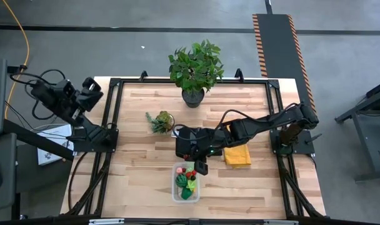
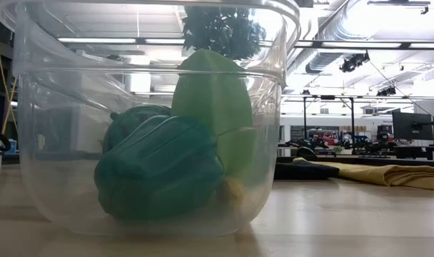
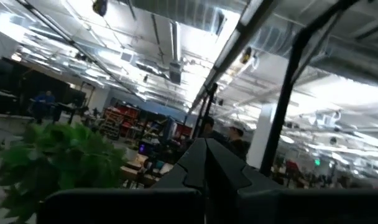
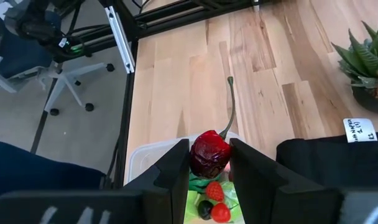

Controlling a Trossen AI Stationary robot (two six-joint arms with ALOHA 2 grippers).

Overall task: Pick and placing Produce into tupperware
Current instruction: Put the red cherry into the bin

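The tupperware (image 1: 179,190) stands near the table's front edge, clear and lidless. It holds produce: a green pepper (image 2: 160,168), a lime-green piece (image 2: 213,93), and red strawberries (image 4: 215,191). My right gripper (image 4: 209,155) hangs over the container's far end (image 4: 139,158), shut on a dark red cherry (image 4: 209,154). In the high view this gripper (image 1: 200,167) shows just above the container. My left gripper (image 1: 90,87) is drawn back beyond the table's left edge. It is shut, and its fingers (image 3: 207,165) point up at the ceiling. My right gripper pinches the cherry's round body (image 4: 209,163) between its two fingers. The fingers slant down from the table's right side. The cherry is lifted clear above the tupperware, and its long stem (image 4: 230,106) sticks out past the fingertips.
A folded yellow cloth (image 1: 237,155) lies right of the container. A black cloth with a white label (image 4: 326,155) lies under the right arm. A small succulent (image 1: 160,120) and a large potted plant (image 1: 195,69) stand farther back. Bare wood lies left of the container.
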